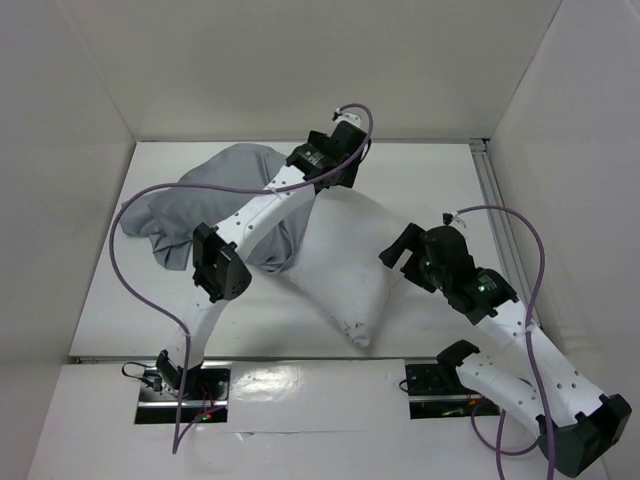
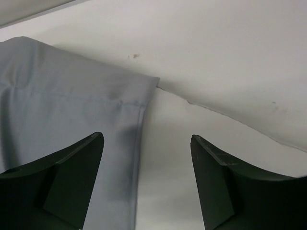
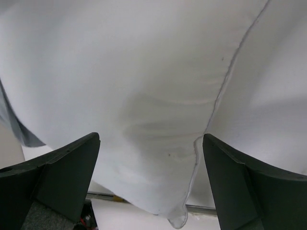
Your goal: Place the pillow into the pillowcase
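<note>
Lying slantwise on the bench [image 1: 430, 190], the pillow [image 1: 350, 260] has its far-left end inside the grey pillowcase [image 1: 190, 200], while the left tool [image 2: 146, 139] hovers spread over its hem and the right tool [image 3: 151, 139] (equally spread, gripping nothing) faces the pillow's bare side, seemingly poised to grasp.

White pillow [image 1: 345, 265] partly inside crumpled grey pillowcase [image 1: 185, 205].
</note>
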Available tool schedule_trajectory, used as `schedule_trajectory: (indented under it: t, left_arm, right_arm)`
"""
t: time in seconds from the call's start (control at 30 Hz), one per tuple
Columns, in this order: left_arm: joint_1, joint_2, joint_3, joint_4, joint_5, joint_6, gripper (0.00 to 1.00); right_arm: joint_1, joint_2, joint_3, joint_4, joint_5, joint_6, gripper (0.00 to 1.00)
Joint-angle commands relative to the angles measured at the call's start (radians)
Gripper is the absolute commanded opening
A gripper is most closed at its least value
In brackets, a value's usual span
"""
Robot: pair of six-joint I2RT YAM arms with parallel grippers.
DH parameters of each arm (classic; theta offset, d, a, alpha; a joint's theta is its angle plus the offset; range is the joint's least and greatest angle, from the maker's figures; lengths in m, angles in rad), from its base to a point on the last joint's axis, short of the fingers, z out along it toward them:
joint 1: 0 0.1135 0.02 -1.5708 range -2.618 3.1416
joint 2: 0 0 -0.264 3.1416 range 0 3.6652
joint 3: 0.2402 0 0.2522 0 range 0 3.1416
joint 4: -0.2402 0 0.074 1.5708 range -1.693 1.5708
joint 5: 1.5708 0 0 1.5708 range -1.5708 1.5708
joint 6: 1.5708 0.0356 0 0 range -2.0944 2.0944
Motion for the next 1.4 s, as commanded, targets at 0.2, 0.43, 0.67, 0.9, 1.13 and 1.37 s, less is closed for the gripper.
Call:
schedule_trajectory:
  t: [0.2,0.43,0.67,0.9,1.13,1.37]
  left_arm:
    - [0.012,0.107,0.025,0.093,-0.252,0.137,0.65]
    - [0.012,0.105,0.013,0.102,-0.163,0.150,0.00]
    - [-0.048,-0.030,-0.070,0.082,-0.008,0.116,0.00]
    - [-0.169,-0.209,-0.090,0.048,0.200,0.047,0.00]
    - [-0.214,-0.384,-0.199,0.100,0.454,-0.105,0.00]
    - [-0.061,-0.268,-0.151,-0.090,-0.011,-0.069,0.52]
  right_arm:
    - [-0.178,0.022,-0.168,0.175,-0.272,-0.003,0.98]
    - [-0.178,0.128,-0.216,0.413,-0.346,-0.061,0.71]
    - [-0.178,0.225,-0.069,0.513,-0.409,-0.142,0.14]
    - [-0.122,0.212,0.083,0.492,-0.429,-0.169,0.00]
    - [-0.089,0.147,0.054,0.512,-0.377,-0.118,0.00]
    - [-0.089,0.118,-0.013,0.424,-0.323,-0.161,0.00]
